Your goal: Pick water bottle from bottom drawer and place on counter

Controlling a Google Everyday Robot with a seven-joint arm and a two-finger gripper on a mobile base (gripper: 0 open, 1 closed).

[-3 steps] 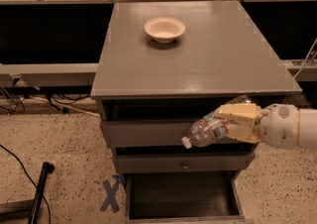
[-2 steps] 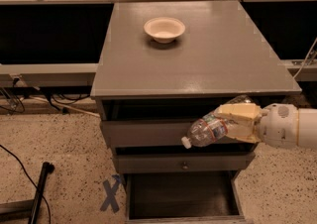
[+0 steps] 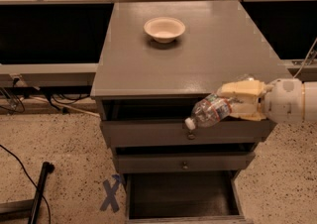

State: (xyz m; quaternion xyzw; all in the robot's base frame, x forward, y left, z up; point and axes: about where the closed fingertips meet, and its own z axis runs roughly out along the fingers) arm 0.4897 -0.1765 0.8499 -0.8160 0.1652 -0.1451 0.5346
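My gripper (image 3: 241, 100) comes in from the right and is shut on the water bottle (image 3: 210, 110). The bottle is clear and ribbed, lies tilted with its white cap pointing down and left, and hangs in front of the top drawer, just below the counter's front edge. The counter (image 3: 198, 59) is the broad grey top of the cabinet. The bottom drawer (image 3: 181, 196) stands pulled open at the bottom, dark inside, and nothing shows in it.
A white bowl (image 3: 164, 28) sits on the far part of the counter. Two shallower drawers (image 3: 183, 161) with round knobs are slightly open above the bottom one. A blue X mark (image 3: 110, 195) is on the speckled floor at left, near a black pole (image 3: 39, 193).
The gripper and bottle have clearly moved up.
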